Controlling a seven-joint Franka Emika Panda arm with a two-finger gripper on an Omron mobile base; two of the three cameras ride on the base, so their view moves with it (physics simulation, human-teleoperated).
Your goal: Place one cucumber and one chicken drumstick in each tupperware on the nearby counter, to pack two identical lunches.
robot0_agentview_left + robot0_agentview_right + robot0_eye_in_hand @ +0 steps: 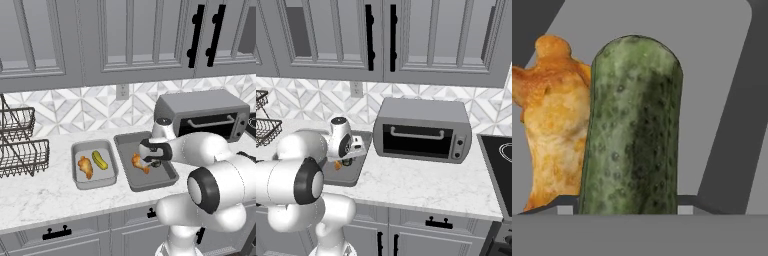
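The gripper pinches the dark green cucumber low over the larger tupperware, with a chicken drumstick lying at the cucumber's nine o'clock. Releasing low, clear of the drumstick, would suit. The smaller tupperware beyond appears packed.

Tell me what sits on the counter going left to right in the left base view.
Wire basket rack → smaller tupperware holding a chicken drumstick then a yellowish-green cucumber → larger tupperware with a second drumstick → toaster oven.
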